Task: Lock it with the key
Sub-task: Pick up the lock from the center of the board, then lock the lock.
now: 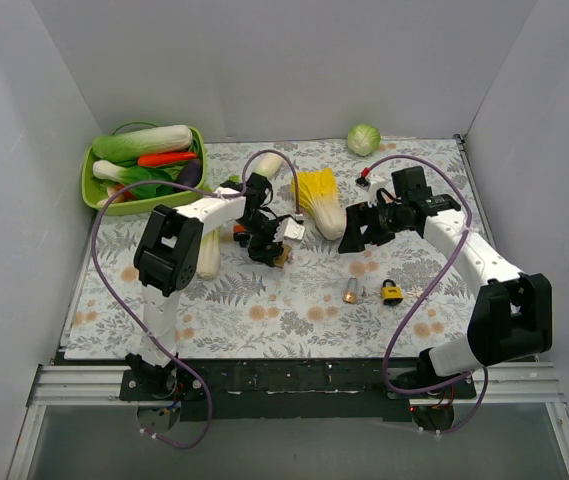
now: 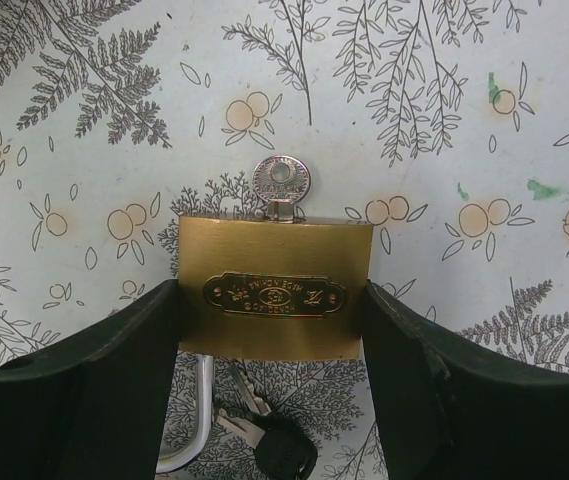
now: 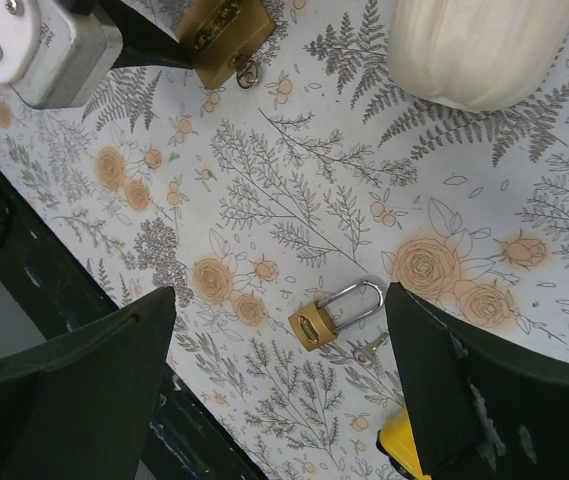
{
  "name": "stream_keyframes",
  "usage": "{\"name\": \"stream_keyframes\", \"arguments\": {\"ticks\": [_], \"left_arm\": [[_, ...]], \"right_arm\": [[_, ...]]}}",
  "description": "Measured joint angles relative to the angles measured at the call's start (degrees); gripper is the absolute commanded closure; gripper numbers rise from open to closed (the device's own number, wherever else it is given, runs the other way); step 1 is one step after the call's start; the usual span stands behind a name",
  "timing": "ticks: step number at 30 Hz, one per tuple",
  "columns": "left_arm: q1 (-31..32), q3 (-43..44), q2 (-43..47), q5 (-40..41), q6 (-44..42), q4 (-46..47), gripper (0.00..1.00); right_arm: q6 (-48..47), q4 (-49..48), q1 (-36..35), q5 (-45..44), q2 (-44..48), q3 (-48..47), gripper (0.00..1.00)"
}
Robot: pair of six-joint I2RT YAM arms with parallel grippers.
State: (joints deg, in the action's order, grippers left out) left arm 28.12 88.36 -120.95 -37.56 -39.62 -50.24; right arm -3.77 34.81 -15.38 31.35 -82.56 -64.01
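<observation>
Clamped by the left end effector (image 2: 272,335) on both flanks: a large brass padlock (image 2: 274,255), centre of the left wrist view. Key (image 2: 281,182) seated in the padlock's upper edge, round head over the flowered bench (image 2: 84,150). Below the padlock, at the bottom edge of the frame, a curve of steel shackle (image 2: 189,425) and a black key fob (image 2: 286,457). In the top view, gripped just left of centre, close beside a pale napa cabbage (image 1: 322,203).

Spread wide with nothing between the fingers: the right end effector (image 3: 279,295), above a small brass padlock (image 3: 326,318). Yellow padlock (image 3: 404,447) at the bottom edge. Dark bench edge across the lower left of the right wrist view.

Bare bench at lower left of the top view. Green basket (image 1: 89,185) of vegetables at upper left.
</observation>
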Motion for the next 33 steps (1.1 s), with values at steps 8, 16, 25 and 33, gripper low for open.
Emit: {"name": "stream_keyframes", "arguments": {"ticks": [8,16,25,33], "left_arm": [[2.71,-0.28,1.22,1.22,4.52,1.68,0.88],[5.38,-0.68,8.92,1.14,7.58,2.10,0.89],[8.48,-0.52,16.20,0.81,11.21,1.77,0.89],[10.82,-0.52,18.32,0.72,13.86,0.76,0.89]], "right_arm": [[2.36,-0.81,0.00,6.34,-0.74,0.04,0.07],[3.58,-2.32,0.00,11.26,-1.09,0.15,0.07],[9.99,-8.74,-0.09,19.08,-3.37,1.99,0.10],[15.43,-14.78,-3.80,23.76,-3.43,4.92,0.14]]}}
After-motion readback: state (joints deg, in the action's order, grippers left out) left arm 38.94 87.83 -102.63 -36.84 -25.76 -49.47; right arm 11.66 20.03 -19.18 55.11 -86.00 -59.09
